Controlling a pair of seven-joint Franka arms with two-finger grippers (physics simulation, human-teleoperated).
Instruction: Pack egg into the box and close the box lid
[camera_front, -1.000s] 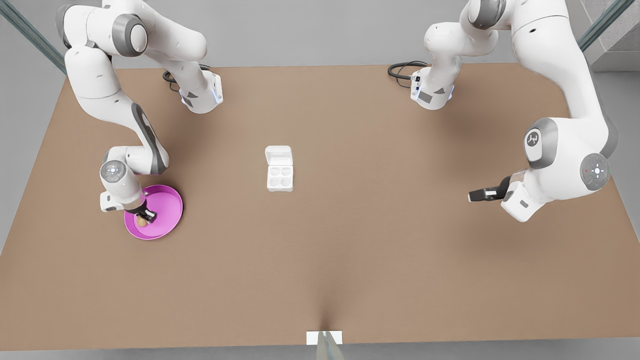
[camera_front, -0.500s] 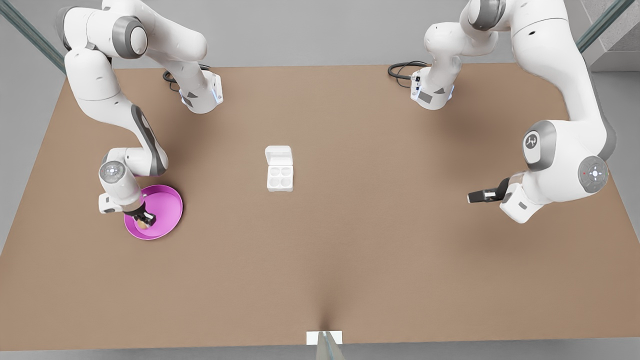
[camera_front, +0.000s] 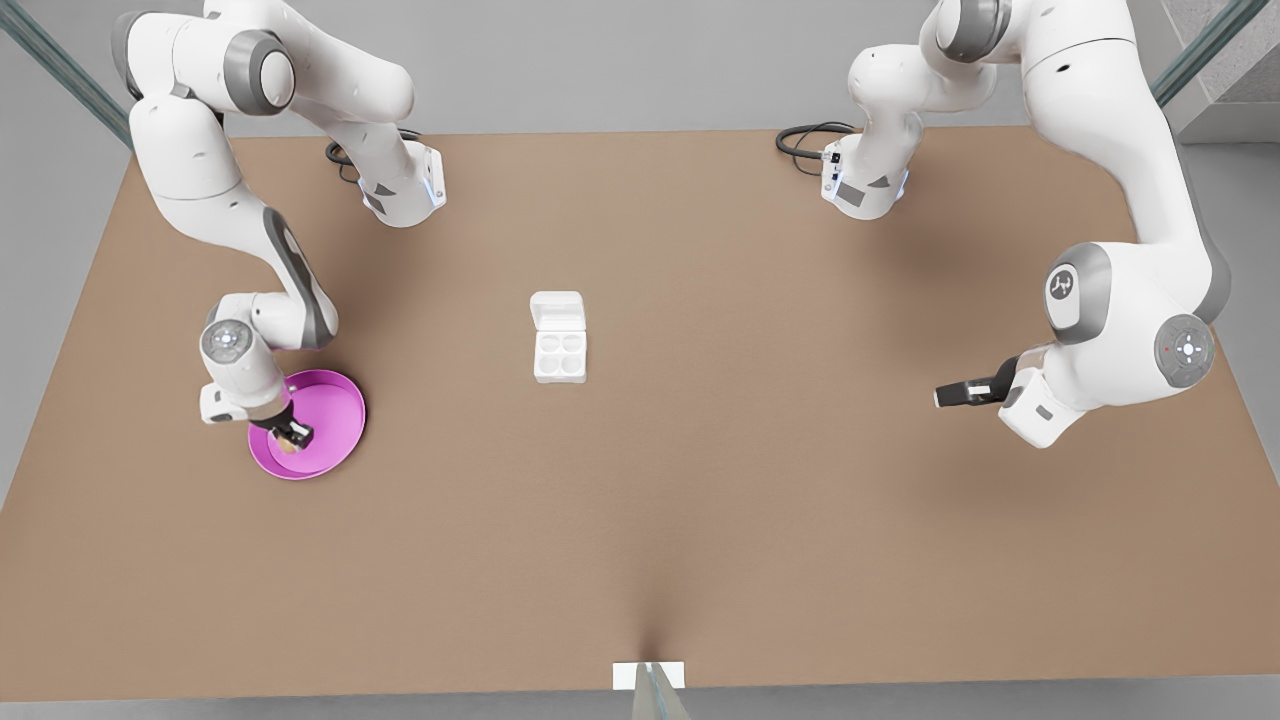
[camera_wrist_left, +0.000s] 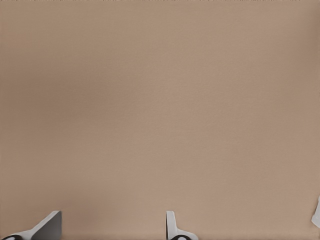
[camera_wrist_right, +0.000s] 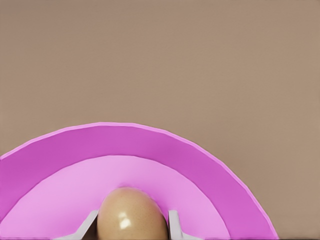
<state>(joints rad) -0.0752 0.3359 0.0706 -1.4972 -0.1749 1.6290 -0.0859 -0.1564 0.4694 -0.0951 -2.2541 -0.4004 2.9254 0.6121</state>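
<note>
Two arms: one at each side of the brown counter (camera_front: 700, 500).
Right gripper (camera_front: 290, 438): at the front view's left, down in the pink plate (camera_front: 335, 415), its jaws set close against both sides of the egg (camera_front: 287, 446).
Egg: in the plate, on the side nearer the camera; the right wrist view shows it (camera_wrist_right: 131, 214) between the two fingers (camera_wrist_right: 173, 222).
Box (camera_front: 560, 358): mid-counter, well apart from both arms, four cups bare.
Box lid (camera_front: 557, 309): hinged back, lying open behind the tray.
Left gripper (camera_front: 943, 396): at the front view's right, waiting above bare counter, pointing toward the middle; the left wrist view shows its jaws apart, nothing between them.
</note>
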